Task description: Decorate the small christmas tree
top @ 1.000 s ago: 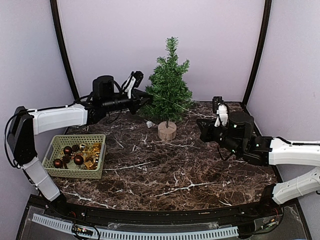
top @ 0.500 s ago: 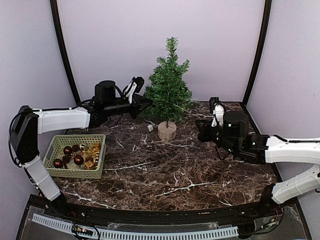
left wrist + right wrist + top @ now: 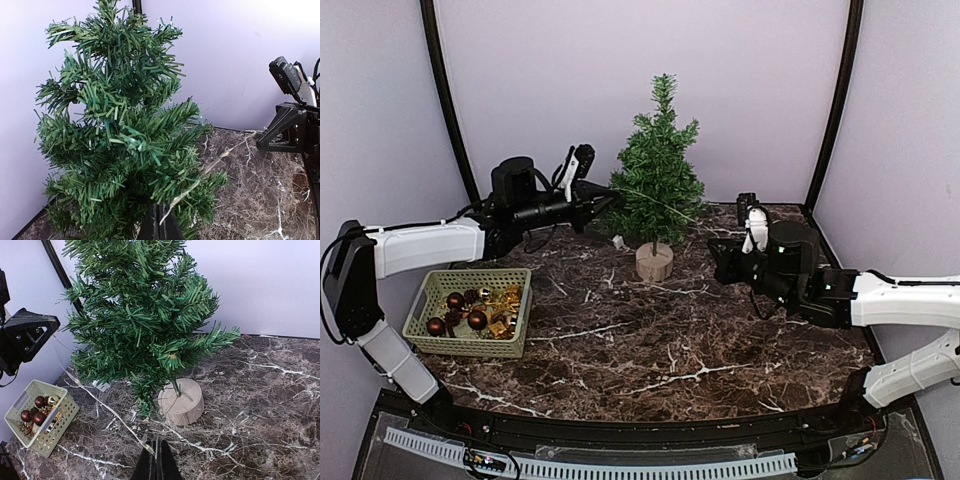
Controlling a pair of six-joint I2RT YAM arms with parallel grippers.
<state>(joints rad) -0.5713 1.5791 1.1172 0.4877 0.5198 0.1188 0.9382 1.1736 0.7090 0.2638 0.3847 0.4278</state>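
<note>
Right tool (image 3: pixel 157 463): jaws clamped on a thin light wire (image 3: pixel 107 410). The small christmas tree (image 3: pixel 145 315) stands just ahead on the tabletop (image 3: pixel 260 405), its lower branches between the tools. Beyond it, the left tool (image 3: pixel 160 226) grips the same wire. The basket (image 3: pixel 26 394) lies far left. Since the earlier frame, the left arm has drawn back leftward.

Dark marbled table (image 3: pixel 650 350): three items standing or lying on it.
The small christmas tree (image 3: pixel 658 180) stands upright on its wooden stump base (image 3: pixel 654 262) near the far edge, centre. A small white piece (image 3: pixel 618 247) lies just beside the base. A green basket (image 3: pixel 470 345) of baubles sits by the left edge.
</note>
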